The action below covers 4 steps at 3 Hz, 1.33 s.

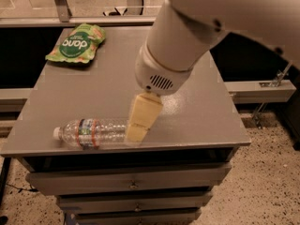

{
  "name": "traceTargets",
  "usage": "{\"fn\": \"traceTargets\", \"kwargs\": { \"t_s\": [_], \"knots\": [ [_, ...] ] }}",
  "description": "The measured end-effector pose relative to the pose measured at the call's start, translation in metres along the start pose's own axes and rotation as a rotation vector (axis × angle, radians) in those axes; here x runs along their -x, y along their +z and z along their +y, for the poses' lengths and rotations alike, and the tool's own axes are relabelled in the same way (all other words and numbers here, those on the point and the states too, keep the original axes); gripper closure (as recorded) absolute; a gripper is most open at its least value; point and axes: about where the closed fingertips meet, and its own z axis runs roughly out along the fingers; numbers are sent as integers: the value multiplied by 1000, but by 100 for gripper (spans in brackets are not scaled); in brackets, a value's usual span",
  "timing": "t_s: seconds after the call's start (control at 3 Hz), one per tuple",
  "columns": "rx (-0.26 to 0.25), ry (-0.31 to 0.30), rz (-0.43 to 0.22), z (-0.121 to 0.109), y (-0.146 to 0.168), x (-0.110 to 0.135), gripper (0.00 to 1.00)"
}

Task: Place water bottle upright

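Observation:
The water bottle (91, 132) is clear ribbed plastic with a white cap and an orange-edged label. It lies on its side near the front edge of the grey table (197, 111), cap pointing left. My gripper (138, 132) hangs from the big white arm and reaches down over the bottle's right, bottom end. Its cream-coloured finger (142, 116) covers that end of the bottle.
A green snack bag (75, 43) lies at the table's back left corner. Drawers sit under the table top. A metal rail runs behind the table, and speckled floor shows at the right.

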Motion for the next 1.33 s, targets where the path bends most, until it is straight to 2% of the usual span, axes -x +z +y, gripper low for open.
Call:
{"fn": "traceTargets", "kwargs": {
  "t_s": [0.67,1.0,1.33],
  "knots": [
    [74,-8,15,14,80,25,0],
    [85,-10,50,18,99,41,0],
    [83,-36,72,25,111,60,0]
  ]
}}
